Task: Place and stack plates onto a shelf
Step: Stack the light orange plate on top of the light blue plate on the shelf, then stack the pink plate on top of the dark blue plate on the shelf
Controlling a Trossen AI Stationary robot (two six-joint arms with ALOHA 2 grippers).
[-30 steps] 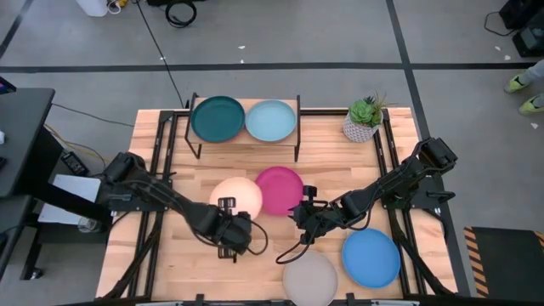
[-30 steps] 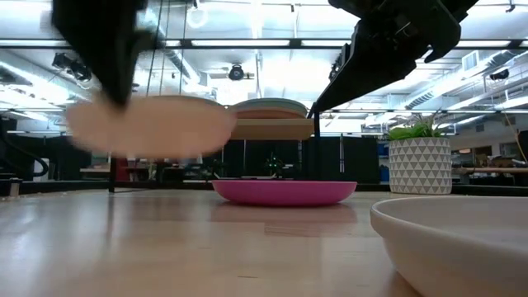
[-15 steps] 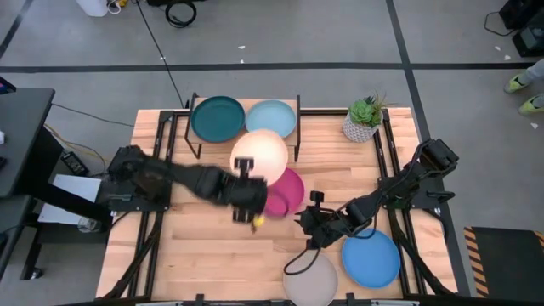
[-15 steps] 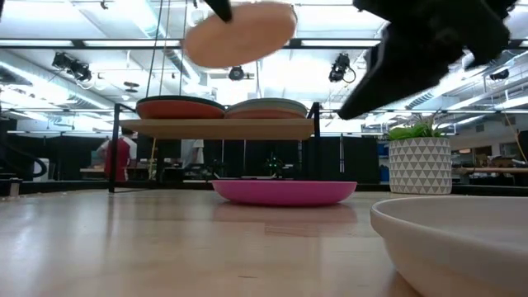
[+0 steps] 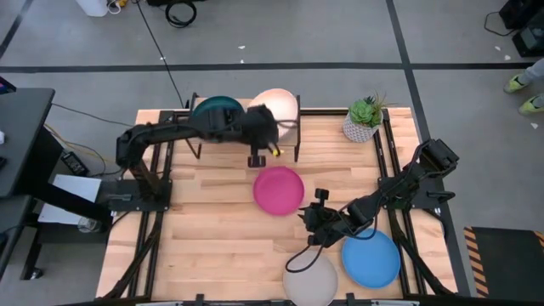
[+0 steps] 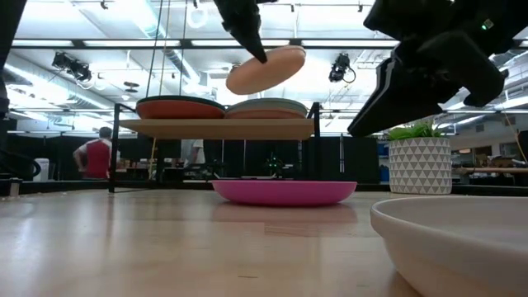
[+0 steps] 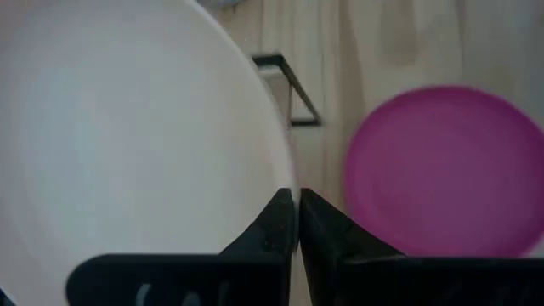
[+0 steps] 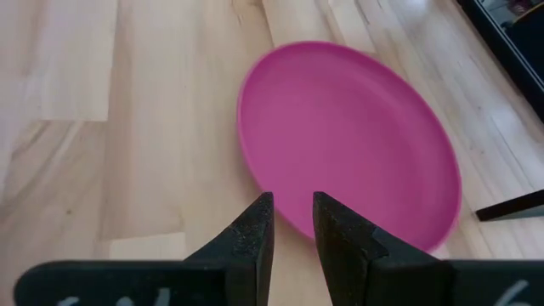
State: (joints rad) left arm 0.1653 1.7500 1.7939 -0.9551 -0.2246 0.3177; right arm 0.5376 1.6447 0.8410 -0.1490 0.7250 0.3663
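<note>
From above I have the left gripper [image 5: 265, 127] pinching the near rim of the round shallow peach plate [image 5: 278, 104], holding it over the right half of the low wood-topped rack with thin black legs [image 5: 297, 140], beside the dark teal plate [image 5: 217, 113] on that rack; the round magenta plate [image 5: 279, 189] lies on the slatted wooden table [image 5: 204, 238] between the arms, and the right gripper [image 5: 316, 223] hovers just beside its near edge, nearer to it than the left; the bright blue plate [image 5: 371, 257] and pale grey plate [image 5: 310, 280] sit at the front, the potted succulent [image 5: 364, 118] well right of the rack; level with the table, the peach plate [image 6: 266, 69] hangs tilted, apart from the stacked plate [image 6: 268, 108] beneath, so I judge it needs levelling and lowering; open room above, the rack's post [image 6: 314, 140] close by; the left wrist camera shows the fingertips [image 7: 285, 221] clenched on the peach rim [image 7: 127, 144]; the right wrist camera shows the right fingers [image 8: 255, 234] nearly closed, gripping nothing, over the magenta plate's [image 8: 348, 140] edge.
</note>
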